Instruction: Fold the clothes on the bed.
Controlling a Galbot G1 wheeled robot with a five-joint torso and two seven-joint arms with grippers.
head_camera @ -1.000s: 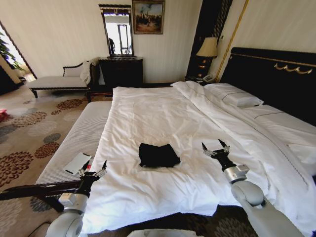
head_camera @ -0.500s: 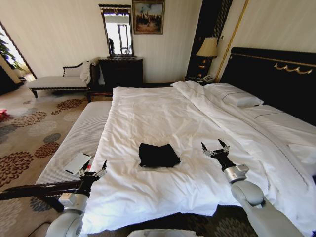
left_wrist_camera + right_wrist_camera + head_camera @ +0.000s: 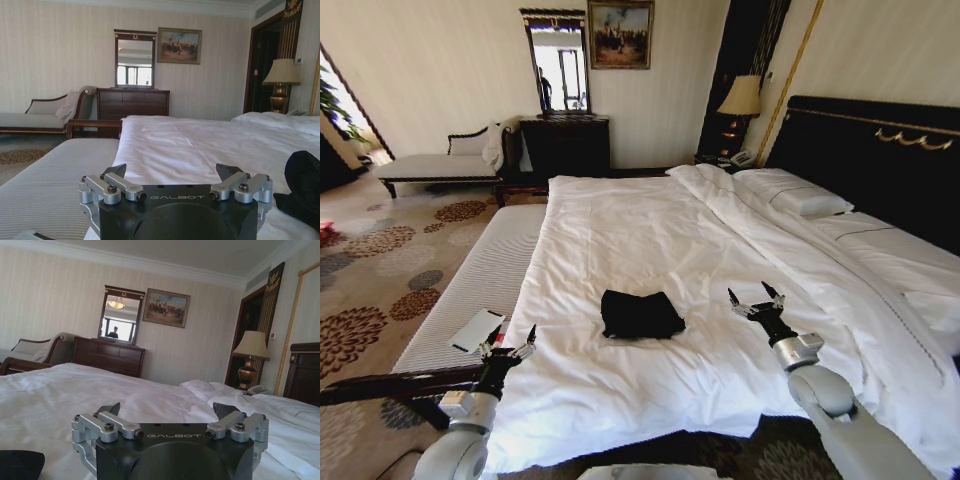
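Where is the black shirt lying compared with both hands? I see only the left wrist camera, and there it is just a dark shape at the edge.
Observer: The black shirt lies as a folded bundle on the white duvet, between the left hand and the right hand.
Operator: Is the right hand holding something?
Observer: No. It is open, empty, and hovers over the duvet beside the shirt, not touching it.
Operator: And what is under my left hand?
Observer: The near corner of the bed, at the duvet's edge. A flat white device lies on the striped mattress just beside it. The left hand is open too.
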